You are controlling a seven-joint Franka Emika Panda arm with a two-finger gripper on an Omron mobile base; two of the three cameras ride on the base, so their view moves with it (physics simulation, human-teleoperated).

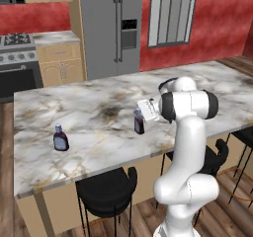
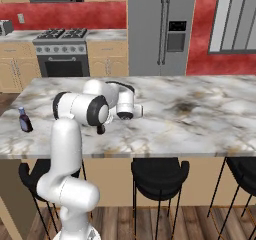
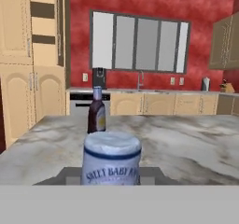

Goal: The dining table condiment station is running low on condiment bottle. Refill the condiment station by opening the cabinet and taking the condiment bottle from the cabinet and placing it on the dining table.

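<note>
The bottle (image 1: 139, 123) is mid-frame, low on the table (image 1: 89, 107), at the gripper (image 1: 142, 114); you cannot tell whether the jaws clasp it. Confirm it sits flat, then let go and back off level, clear of the squat bottle (image 1: 60, 138)

1. Red walls (image 1: 212, 28) enclose the room I work in.
2. Grey fridge (image 1: 111, 28) on the far wall; barred window (image 1: 170, 14) to its right.
3. Stove (image 2: 65, 54) at far left, between low tan cupboards (image 2: 107, 59).
4. Wood plank floor (image 2: 185, 224).
5. Black stools (image 2: 157, 179) at the near side.
</note>
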